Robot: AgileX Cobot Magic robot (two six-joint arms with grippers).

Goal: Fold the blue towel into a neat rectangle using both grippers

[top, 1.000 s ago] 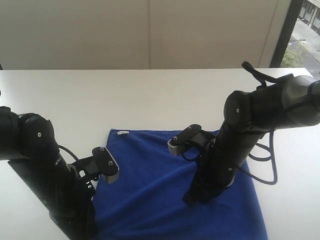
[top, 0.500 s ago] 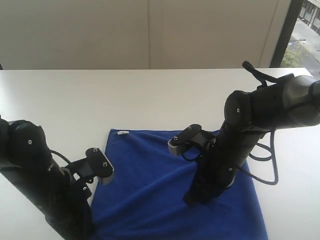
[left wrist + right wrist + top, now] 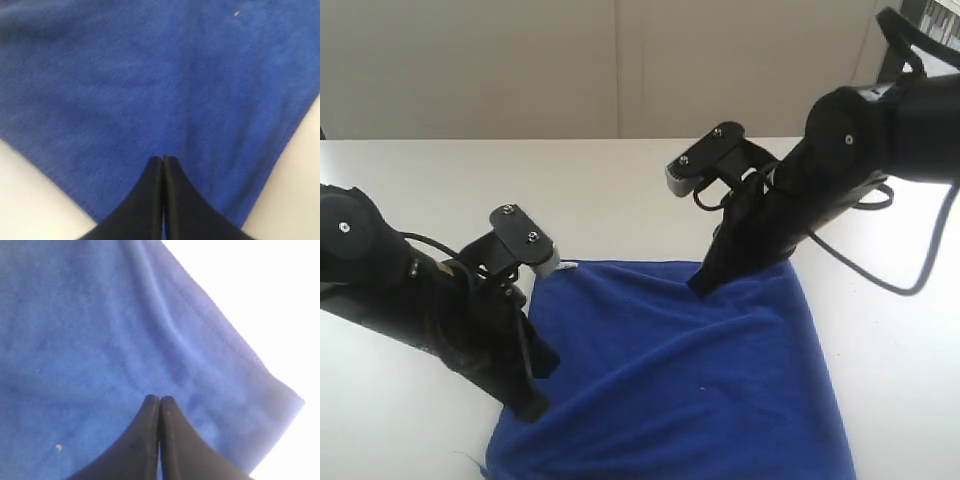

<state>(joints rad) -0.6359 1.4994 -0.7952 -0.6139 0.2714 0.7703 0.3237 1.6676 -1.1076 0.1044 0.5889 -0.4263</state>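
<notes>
At the near edge of the white table [image 3: 620, 190] the blue towel [image 3: 700, 390] lies spread out, its near part running out of the exterior view. It is mostly flat, with soft folds across the middle. At its near-left edge the left gripper [image 3: 532, 408] points down, its narrow black fingers pressed together with no gap between them. The tips are in the air over the cloth. Whether any cloth is caught between them cannot be told.

Farther back, the right gripper [image 3: 701, 286] slants down over the towel's far edge, right of centre. Its fingers are likewise pressed tight together, tips in the air well above the cloth, and a pinch cannot be confirmed. A small white tag [image 3: 566, 266] sits at the far-left corner of the towel. Beyond it the table is bare up to a pale wall [image 3: 470, 70].
</notes>
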